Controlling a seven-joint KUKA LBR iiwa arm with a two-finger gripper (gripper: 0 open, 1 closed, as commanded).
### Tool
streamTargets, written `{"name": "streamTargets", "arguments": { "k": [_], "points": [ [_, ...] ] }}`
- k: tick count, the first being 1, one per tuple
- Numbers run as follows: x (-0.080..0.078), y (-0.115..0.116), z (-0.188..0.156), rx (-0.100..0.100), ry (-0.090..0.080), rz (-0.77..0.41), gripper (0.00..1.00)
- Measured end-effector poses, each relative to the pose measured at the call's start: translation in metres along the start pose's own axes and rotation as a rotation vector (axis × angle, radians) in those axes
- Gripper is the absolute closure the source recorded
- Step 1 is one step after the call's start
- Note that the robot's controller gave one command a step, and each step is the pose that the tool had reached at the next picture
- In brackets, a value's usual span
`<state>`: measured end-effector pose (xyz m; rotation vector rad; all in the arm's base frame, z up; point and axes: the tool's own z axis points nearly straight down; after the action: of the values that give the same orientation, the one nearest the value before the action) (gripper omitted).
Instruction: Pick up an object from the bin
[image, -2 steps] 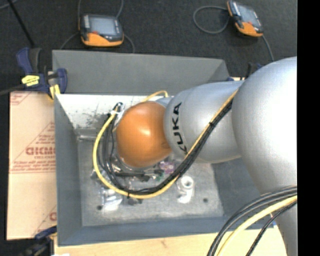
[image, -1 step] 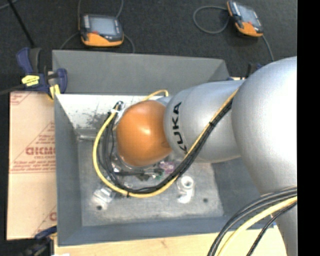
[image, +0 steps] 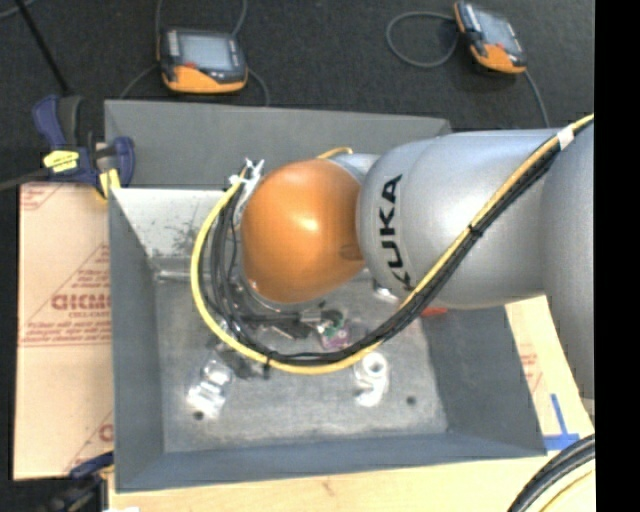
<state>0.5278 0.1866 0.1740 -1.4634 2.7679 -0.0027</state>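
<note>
Where the orange cover (image: 295, 230) hangs | white piece (image: 370, 380) near, front-right | clear piece (image: 210, 388) front-left

site: robotics lab | cues: KUKA arm (image: 470, 230); grey metal bin (image: 135, 330); cabled handheld device (image: 203, 60)

Orange cover (image: 300, 230) + arm (image: 470, 220) hide mid bin (image: 135, 330) floor. Red thing (image: 436, 312) mostly under arm, kind unclear. Small green-purple item (image: 333, 328) partly behind cables (image: 300, 367). Arm cut off at frame right.
</note>
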Motion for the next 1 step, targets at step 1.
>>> {"name": "streamTargets", "arguments": {
  "k": [1],
  "points": [
    [0.0012,0.0013,0.0049,-0.007,0.006,0.003,0.00]
  ]
}}
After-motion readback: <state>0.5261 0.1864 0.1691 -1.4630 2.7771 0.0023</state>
